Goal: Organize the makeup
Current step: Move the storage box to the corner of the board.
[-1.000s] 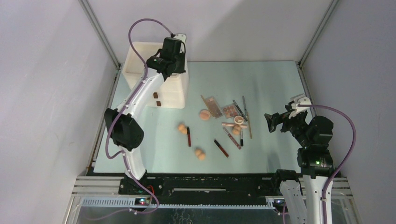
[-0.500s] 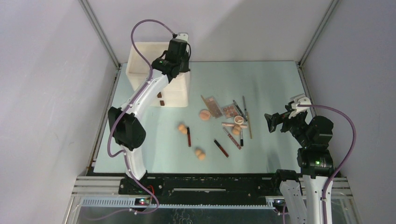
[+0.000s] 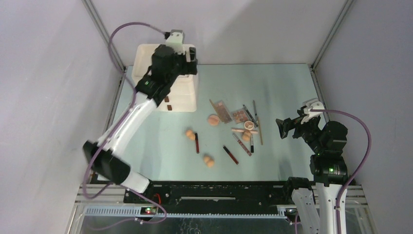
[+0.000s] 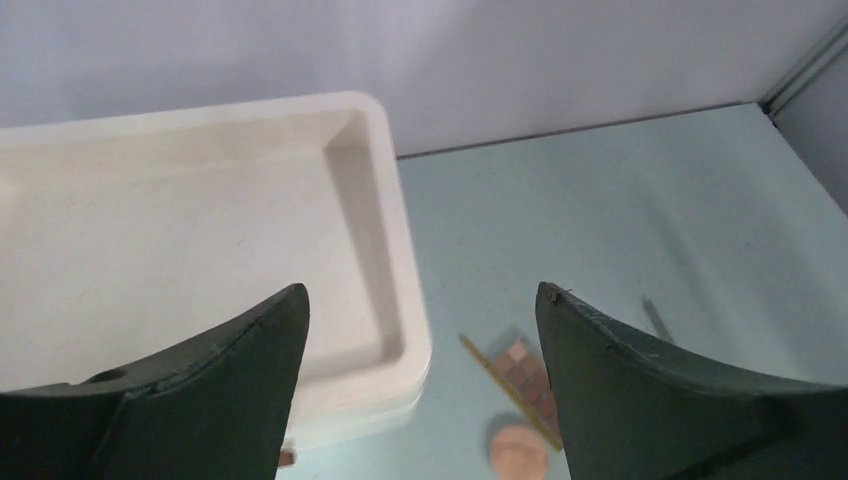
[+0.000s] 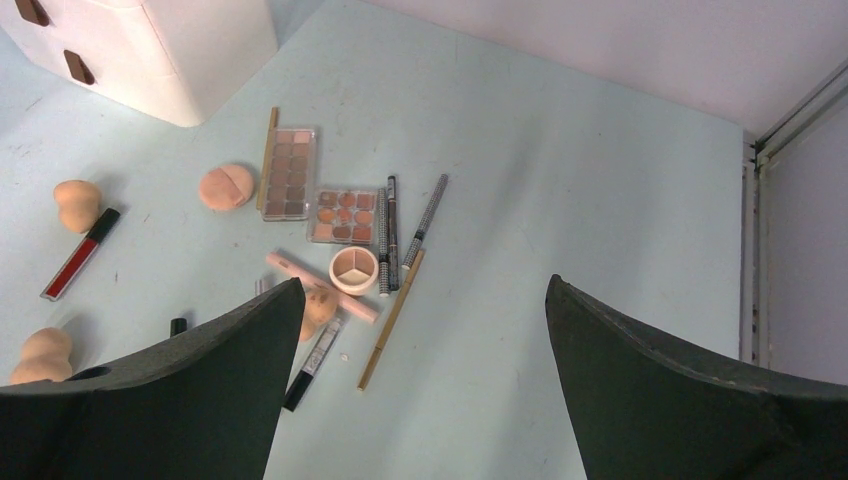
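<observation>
Cream drawer box [image 3: 184,95] stands near scattered makeup [image 3: 239,116].

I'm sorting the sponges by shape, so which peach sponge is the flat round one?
The flat round sponge lying just left of the long palette in the right wrist view; the other sponges are pinched, gourd-shaped.

Table [image 3: 282,83]: drawer box [image 3: 187,97], makeup [image 3: 239,115] scattered mid.

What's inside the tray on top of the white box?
The tray looks bare where visible. The open left tool hangs above; its dark fingers hide the near edge.
</observation>
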Controlling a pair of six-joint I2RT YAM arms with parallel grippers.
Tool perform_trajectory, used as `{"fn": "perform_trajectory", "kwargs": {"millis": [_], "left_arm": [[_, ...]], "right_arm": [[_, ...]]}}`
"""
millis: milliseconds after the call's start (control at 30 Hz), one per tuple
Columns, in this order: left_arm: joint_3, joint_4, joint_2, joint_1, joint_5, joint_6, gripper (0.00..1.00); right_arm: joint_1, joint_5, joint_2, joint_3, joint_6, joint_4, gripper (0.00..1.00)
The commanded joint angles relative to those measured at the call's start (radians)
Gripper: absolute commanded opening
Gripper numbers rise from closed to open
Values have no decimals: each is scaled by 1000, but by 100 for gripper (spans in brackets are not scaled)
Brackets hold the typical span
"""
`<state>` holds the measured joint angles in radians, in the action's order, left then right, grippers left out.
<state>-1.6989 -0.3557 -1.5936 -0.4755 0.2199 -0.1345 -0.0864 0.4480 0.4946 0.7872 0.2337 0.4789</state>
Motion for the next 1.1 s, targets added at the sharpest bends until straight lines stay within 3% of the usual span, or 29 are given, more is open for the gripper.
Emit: {"fn": "perform_trajectory", "kwargs": {"millis": [0, 100, 200, 367, 567, 667, 1067], "left_arm": [[339, 240, 285, -2, -31, 173, 88], [684, 391, 456, 1, -31, 275, 88], [935, 497, 581, 15, -15, 288, 88], [1194, 705, 655, 46, -41, 178, 87], [1270, 811, 595, 58, -22, 4, 95], [1291, 844, 537, 59, 53, -64, 100], [1315, 919, 411, 71, 140, -111, 96]], "right_arm": [[-4, 5, -2, -5, 14, -17, 100], [-3, 3, 0, -4, 14, -20, 100], [-3, 0, 6, -5, 16, -19, 100], [-5, -13, 17, -7, 20, -23, 100], [-27, 7, 20, -11, 19, -22, 100], [-29, 13, 12, -11, 19, -22, 100], [-26, 23, 17, -11, 23, -22, 100]]}}
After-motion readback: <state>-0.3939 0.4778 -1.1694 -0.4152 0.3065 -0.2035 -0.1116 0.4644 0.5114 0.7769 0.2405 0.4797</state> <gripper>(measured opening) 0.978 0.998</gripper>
